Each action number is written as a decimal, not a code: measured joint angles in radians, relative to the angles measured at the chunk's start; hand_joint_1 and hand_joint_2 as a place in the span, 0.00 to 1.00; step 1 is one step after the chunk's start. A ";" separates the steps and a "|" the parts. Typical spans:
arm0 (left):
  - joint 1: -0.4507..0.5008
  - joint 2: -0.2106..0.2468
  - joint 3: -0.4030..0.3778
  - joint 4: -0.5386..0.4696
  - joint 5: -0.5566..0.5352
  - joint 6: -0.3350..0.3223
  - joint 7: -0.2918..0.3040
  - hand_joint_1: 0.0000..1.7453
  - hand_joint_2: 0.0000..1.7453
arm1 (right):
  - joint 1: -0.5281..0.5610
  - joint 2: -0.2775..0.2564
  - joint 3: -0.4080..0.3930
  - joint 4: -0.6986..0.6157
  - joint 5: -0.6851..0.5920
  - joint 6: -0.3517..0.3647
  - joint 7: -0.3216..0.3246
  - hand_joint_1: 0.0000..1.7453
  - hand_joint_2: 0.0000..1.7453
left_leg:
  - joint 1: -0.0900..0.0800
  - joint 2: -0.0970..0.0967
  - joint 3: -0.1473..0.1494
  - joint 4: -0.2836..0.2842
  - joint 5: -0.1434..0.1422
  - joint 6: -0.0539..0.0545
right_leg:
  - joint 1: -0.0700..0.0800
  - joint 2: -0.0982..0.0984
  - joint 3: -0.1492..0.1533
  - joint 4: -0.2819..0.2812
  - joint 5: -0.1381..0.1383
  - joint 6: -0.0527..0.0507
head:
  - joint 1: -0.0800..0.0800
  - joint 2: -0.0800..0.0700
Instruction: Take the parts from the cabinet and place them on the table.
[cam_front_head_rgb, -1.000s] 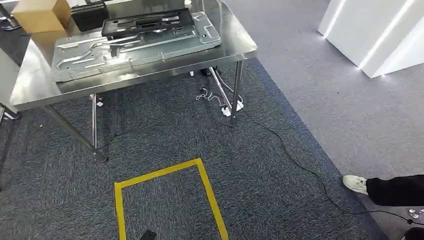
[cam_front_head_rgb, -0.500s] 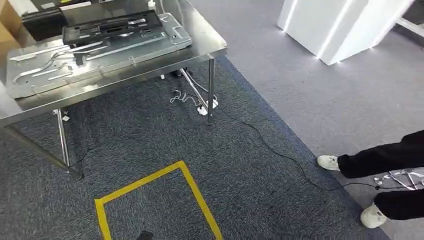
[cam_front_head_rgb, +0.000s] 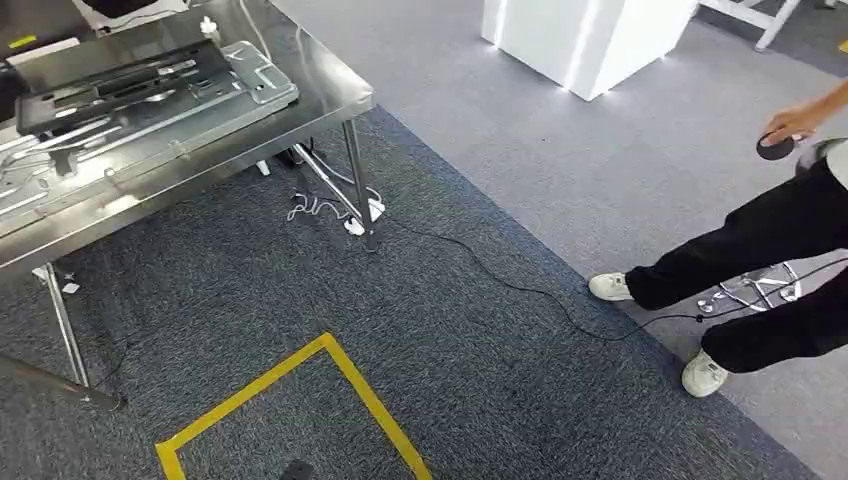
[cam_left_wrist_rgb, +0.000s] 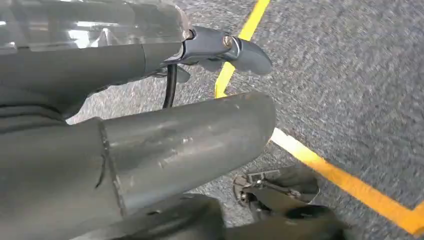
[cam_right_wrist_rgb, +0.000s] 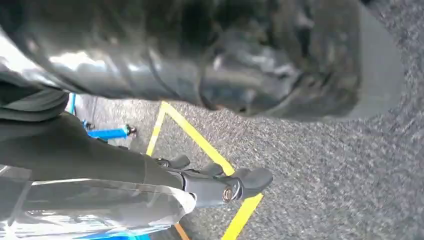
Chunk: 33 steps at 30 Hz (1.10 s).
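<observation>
A large grey stamped metal panel (cam_front_head_rgb: 150, 115) lies on the steel table (cam_front_head_rgb: 335, 95) at the upper left of the head view, with a black flat part (cam_front_head_rgb: 110, 85) on top of it. My left hand (cam_left_wrist_rgb: 125, 150) hangs over the dark carpet, thumb and fingers apart and holding nothing. In the right wrist view my right hand (cam_right_wrist_rgb: 150, 175) also hangs above the carpet, its fingers (cam_right_wrist_rgb: 245, 180) stretched out with nothing in them. The cabinet is out of sight.
A yellow tape outline (cam_front_head_rgb: 350, 385) marks the carpet in front of me. A black cable (cam_front_head_rgb: 500, 280) runs from a power strip (cam_front_head_rgb: 360, 220) by the table leg toward a person (cam_front_head_rgb: 760, 240) at the right, whose hand holds a small black round object (cam_front_head_rgb: 773, 148). A white lit block (cam_front_head_rgb: 580, 40) stands behind.
The camera has turned right, so the table and tape slid left in the picture. The person has come further into view from the right, a raised hand now showing.
</observation>
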 joint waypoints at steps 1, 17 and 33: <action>0.002 0.000 0.000 0.000 0.000 0.000 0.000 0.00 0.00 | 0.001 0.000 -0.001 0.000 0.000 0.001 0.000 0.00 0.00 | 0.000 0.000 -0.011 0.015 0.013 0.000 | 0.000 0.015 0.000 0.003 0.000 0.000 | 0.000 0.000; -0.001 0.002 0.008 0.000 -0.001 0.002 0.013 0.00 0.00 | 0.007 0.001 -0.008 0.002 0.020 0.005 0.000 0.00 0.00 | -0.005 0.052 0.111 -0.297 0.179 0.059 | -0.008 -0.018 -0.148 0.297 -0.117 0.065 | 0.006 0.000; -0.056 -0.043 0.018 0.000 -0.002 0.005 0.057 0.00 0.00 | -0.002 -0.001 -0.008 0.002 0.040 0.005 -0.003 0.00 0.00 | -0.001 -0.001 0.010 -0.048 0.075 0.011 | -0.001 0.038 0.008 -0.002 0.004 0.004 | 0.003 0.000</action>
